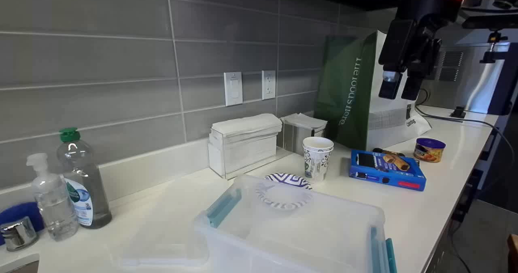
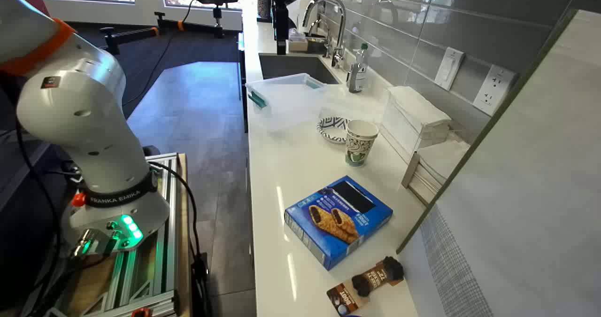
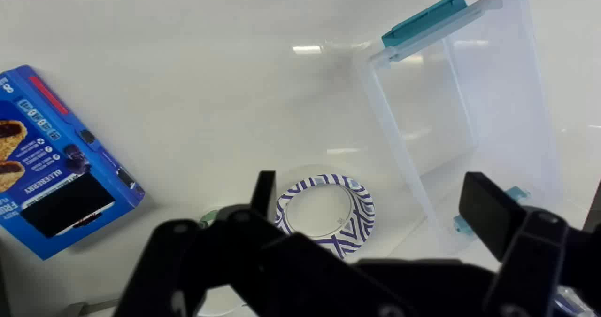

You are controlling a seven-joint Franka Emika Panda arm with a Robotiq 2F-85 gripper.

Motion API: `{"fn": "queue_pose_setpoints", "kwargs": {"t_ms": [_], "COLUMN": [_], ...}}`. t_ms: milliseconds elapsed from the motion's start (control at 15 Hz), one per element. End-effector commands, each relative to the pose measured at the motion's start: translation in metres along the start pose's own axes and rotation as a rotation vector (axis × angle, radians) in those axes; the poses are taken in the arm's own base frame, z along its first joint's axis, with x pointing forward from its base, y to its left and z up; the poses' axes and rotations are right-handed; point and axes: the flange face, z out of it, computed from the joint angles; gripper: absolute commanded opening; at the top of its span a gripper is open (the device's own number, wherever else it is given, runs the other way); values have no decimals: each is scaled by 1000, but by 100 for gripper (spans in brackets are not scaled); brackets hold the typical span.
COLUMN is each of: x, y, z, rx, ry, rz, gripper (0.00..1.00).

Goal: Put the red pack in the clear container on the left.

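One gripper (image 2: 281, 49), spread and empty, and the clear container (image 2: 287, 103) are off one side of the blue box (image 2: 338, 218); near its opposite side the brown packet (image 2: 374, 278), presumably the one meant, runs roughly along the box's edge

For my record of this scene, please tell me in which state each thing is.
Tool: open, holding nothing.
Clear container: upright, open on top.
Blue box: lying flat.
Brown packet: lying flat.
Paper cups: nested, upright.
Patterned bowl: face up.
Paper bag: standing upright.
Green-capped bottle: upright.
Pump bottle: upright.
Round tub: closed.
Base lights: lit green.
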Motion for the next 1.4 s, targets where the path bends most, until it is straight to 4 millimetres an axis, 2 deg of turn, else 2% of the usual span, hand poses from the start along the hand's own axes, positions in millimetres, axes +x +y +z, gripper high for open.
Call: {"fn": "queue_pose_setpoints", "kwargs": {"t_ms": [0, 400, 467, 600, 800, 933, 1133, 1333], "x": [0, 0, 2, 6, 14, 13, 12, 15], "y": [0, 0, 6, 31, 77, 117, 182, 255], "z": [0, 0, 0, 2, 6, 10, 14, 25], "rx": [0, 0, -8, -19, -101, -121, -145, -206], "ry": [0, 0, 25, 40, 76, 50, 34, 79], "rz": [0, 0, 5, -19, -119, -181, -219, -225], "gripper": [100, 100, 100, 100, 100, 100, 100, 100]}}
